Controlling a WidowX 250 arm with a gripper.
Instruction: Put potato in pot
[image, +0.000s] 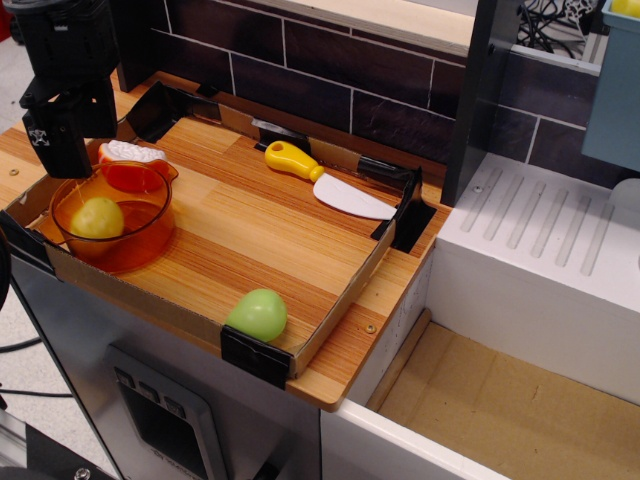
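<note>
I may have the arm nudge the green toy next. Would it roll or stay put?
The green toy looks smooth and rounded, so a push would probably roll it. It sits near the tray's front rim, which might stop it. It looks like light plastic and may slip from a pinch.

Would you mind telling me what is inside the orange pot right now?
The potato lies inside the pot, left of middle, seen from above and through the clear wall. Nothing else shows in it. The potato's underside is hidden.
</note>
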